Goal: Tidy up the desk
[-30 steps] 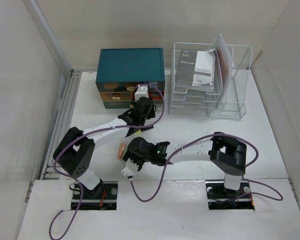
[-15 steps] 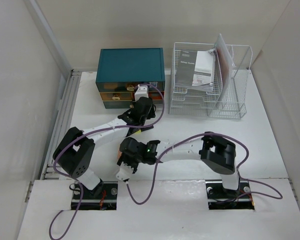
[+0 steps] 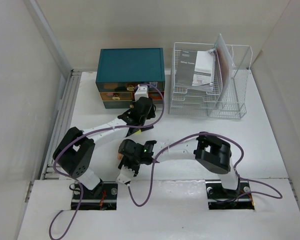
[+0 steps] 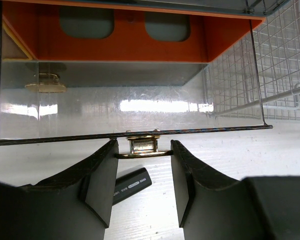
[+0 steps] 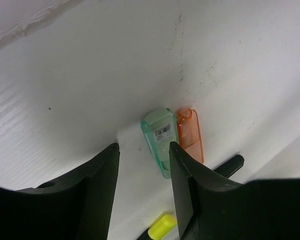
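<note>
My left gripper [image 4: 143,162] is shut on the brass handle [image 4: 142,147] of a clear drawer [image 4: 125,100] pulled out of the teal drawer box [image 3: 131,67]. In the top view this gripper [image 3: 140,109] sits right in front of the box. My right gripper [image 5: 142,150] is open and hangs low over the white desk [image 3: 190,132], near its front left [image 3: 125,160]. Just beyond its fingertips lie a green clear case [image 5: 159,137] and an orange clear case [image 5: 190,134], side by side. Nothing is between the fingers.
A black marker [image 4: 132,184] lies on the desk under the pulled-out drawer. A yellow highlighter cap [image 5: 162,225] and a black pen [image 5: 230,165] lie close to the right fingers. A white wire rack [image 3: 210,92] with papers stands at the back right.
My right arm has swung left and toward the near edge, and now covers the spot where the orange case showed in the top view. The left arm has not moved.
</note>
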Robot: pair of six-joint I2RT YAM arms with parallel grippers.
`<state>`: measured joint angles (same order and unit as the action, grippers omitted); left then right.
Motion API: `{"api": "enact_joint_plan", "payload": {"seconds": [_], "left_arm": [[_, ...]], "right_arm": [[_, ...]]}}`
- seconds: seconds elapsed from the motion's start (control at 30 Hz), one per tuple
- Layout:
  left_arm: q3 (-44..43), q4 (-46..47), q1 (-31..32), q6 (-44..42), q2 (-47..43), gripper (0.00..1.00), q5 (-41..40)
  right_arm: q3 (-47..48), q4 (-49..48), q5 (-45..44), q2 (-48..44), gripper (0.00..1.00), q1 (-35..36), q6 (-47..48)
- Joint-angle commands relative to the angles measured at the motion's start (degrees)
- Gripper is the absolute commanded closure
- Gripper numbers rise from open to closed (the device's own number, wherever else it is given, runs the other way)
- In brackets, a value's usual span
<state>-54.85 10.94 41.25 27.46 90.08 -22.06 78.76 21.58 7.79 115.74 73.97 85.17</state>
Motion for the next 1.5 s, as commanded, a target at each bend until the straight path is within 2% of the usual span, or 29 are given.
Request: {"api": "enact_joint_plan", "payload": {"seconds": [0.0, 0.37, 0.57, 0.8, 0.93, 1.1, 1.3, 1.37, 1.47], "left_arm": [[1.1, 1.6, 0.0, 0.3, -1.3, 0.98, 3.3], [1.1, 1.6, 0.0, 0.3, -1.3, 0.98, 3.3], [1.1, 1.6, 0.0, 0.3, -1.3, 0.98, 3.3], [1.1, 1.6, 0.0, 0.3, -1.8, 0.98, 3.3], [1.1, 1.1, 0.0, 0.3, -1.8, 0.98, 3.3], [1.1, 1.1, 0.0, 0.3, -1.8, 0.98, 3.3], [1.1, 1.1, 0.0, 0.3, -1.8, 0.98, 3.3], [1.1, 1.1, 0.0, 0.3, -1.8, 0.98, 3.3], [1.1, 1.1, 0.0, 0.3, -1.8, 0.98, 3.3]], "right_arm": [[2.4, 3.1, 3.6, 2.3, 0.5, 0.6, -0.8], [7.9, 4.3, 3.1, 6.4, 0.51, 0.6, -6.1], [6.8, 5.0, 2.0, 7.6, 0.51, 0.6, -6.6], [7.5, 12.9, 2.7, 8.7, 0.52, 0.6, -4.9], [9.0, 21.3, 5.1, 10.1, 0.52, 0.6, -3.3], [9.5, 24.2, 5.7, 10.6, 0.52, 0.6, -2.2], [10.0, 24.7, 5.7, 11.3, 0.52, 0.6, -2.9], [10.0, 21.9, 5.1, 11.3, 0.57, 0.6, -4.9], [8.5, 15.2, 3.6, 9.9, 0.57, 0.6, -9.8]]}}
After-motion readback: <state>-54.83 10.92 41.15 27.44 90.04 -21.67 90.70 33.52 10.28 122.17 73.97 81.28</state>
